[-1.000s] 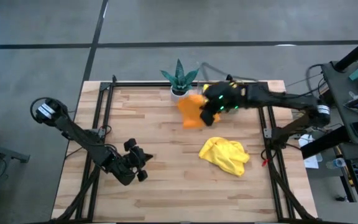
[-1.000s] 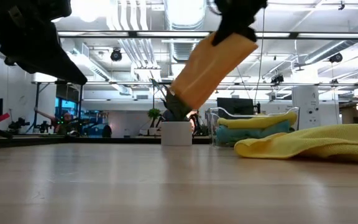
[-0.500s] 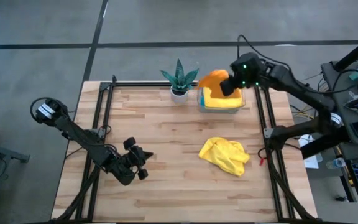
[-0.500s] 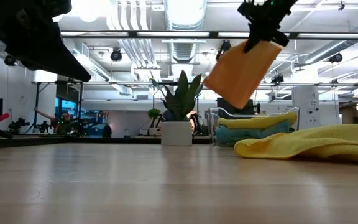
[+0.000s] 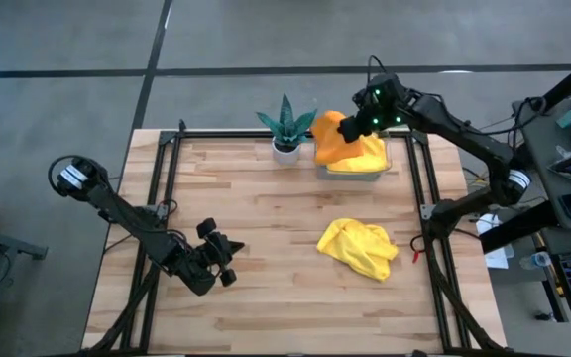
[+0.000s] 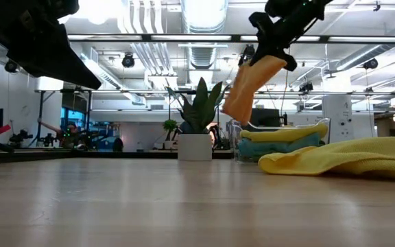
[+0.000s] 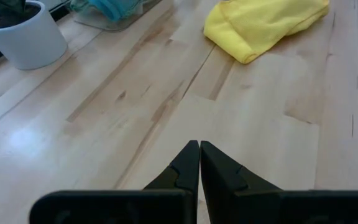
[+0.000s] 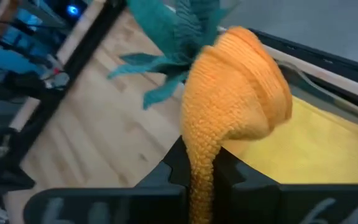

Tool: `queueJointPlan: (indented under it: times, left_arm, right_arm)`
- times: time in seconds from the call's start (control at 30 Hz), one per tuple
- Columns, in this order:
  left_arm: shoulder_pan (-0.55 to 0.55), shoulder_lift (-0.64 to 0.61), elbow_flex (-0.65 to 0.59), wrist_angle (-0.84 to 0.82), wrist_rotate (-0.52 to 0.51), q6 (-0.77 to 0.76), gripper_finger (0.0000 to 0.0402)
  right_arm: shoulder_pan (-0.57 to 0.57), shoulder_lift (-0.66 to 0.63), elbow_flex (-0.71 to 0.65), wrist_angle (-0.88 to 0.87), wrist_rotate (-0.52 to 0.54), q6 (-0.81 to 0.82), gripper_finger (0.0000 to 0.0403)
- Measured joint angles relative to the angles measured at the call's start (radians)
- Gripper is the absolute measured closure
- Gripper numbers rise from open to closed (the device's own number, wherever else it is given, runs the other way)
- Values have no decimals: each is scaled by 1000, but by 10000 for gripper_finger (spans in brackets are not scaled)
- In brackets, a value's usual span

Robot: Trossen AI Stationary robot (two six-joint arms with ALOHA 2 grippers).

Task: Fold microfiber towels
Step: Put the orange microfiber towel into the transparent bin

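Observation:
My right gripper (image 5: 357,123) is shut on a folded orange towel (image 5: 331,137) above the clear tray (image 5: 383,164) at the table's far right; the towel hangs in the low view (image 6: 249,86) over the stack. In the tray lie a folded yellow towel (image 5: 365,157) on a blue one (image 6: 273,147). A crumpled yellow towel (image 5: 359,246) lies on the table. My left gripper (image 5: 228,263) is shut and empty near the table's left front. The green towel is not seen. My right gripper pinches the folded orange towel's upper edge (image 8: 201,163) between its two fingers, several layers thick. The fingers come from above, slanting from the right. The towel (image 6: 247,92) hangs below the fingers, clear of the table, over the tray's left end.
A spiky potted plant in a white pot (image 5: 285,131) stands just left of the tray. Black frame rails (image 5: 163,198) run along the table's left, right and far sides. Bare wood (image 5: 266,208) lies mid-table.
My right gripper has carried the orange towel from beside the plant up and toward the table's far right, over the tray, then back a little left. The towel has swung beneath it and now hangs over the tray's left end.

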Motion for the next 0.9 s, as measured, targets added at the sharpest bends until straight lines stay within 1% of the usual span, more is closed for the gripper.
queueJointPlan:
  times: [0.07,0.23,0.53,0.8,0.9]
  left_arm:
    - [0,0,0,0,0,0,402]
    - [0,0,0,0,0,1,402]
    - [1,0,0,0,-16,25,402]
    - [2,0,0,0,-26,24,402]
    - [2,0,-1,0,-27,23,402]
  right_arm:
    - [1,1,0,4,-5,2,390]
    - [-6,21,-25,-110,165,-42,390]
    - [-11,81,-123,-116,401,-91,390]
    - [-11,143,-131,-112,502,-140,390]
    - [-11,160,-131,-134,568,-155,384]
